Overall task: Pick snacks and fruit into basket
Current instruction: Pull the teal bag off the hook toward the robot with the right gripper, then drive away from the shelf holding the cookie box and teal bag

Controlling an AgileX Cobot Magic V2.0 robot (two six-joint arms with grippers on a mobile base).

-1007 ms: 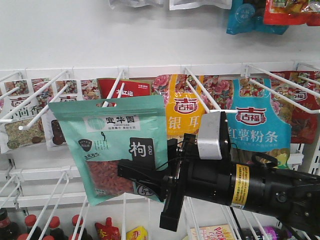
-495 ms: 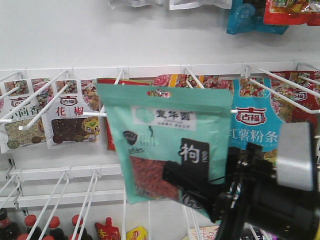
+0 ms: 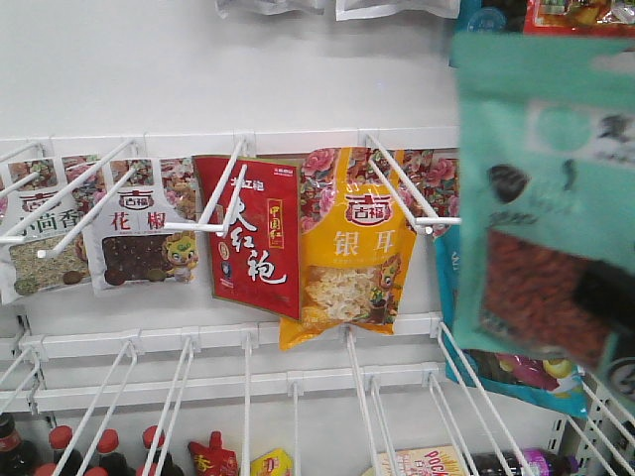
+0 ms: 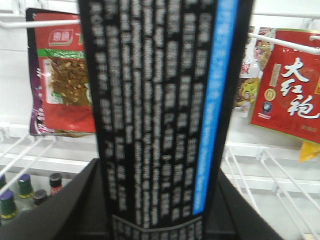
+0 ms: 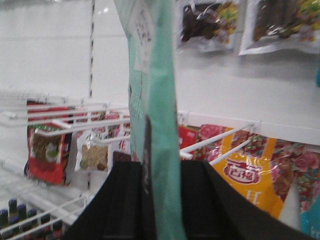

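Note:
A teal-green snack pouch (image 3: pixel 541 218) with a window of red berries hangs blurred and large at the right of the front view, off the hooks. In the right wrist view this pouch (image 5: pixel 155 100) stands edge-on, and my right gripper (image 5: pixel 160 167) is shut on its lower part. My left gripper (image 4: pixel 157 200) is shut on a black basket (image 4: pixel 150 100) with rows of small holes and a blue stripe, which fills the middle of the left wrist view. The fruit is out of view.
White wire hooks (image 3: pixel 407 193) jut out from the shelf wall. A red pack (image 3: pixel 253 233) and a yellow pack (image 3: pixel 352 248) hang on them, with more packs to the left. Bottles (image 3: pixel 60 451) stand on the lower shelf. Another red pack (image 4: pixel 287 100) hangs right of the black basket.
The teal pouch has come off its hook and moved right and toward the camera. The red and yellow packs behind it now show. The right arm has left most of the front view.

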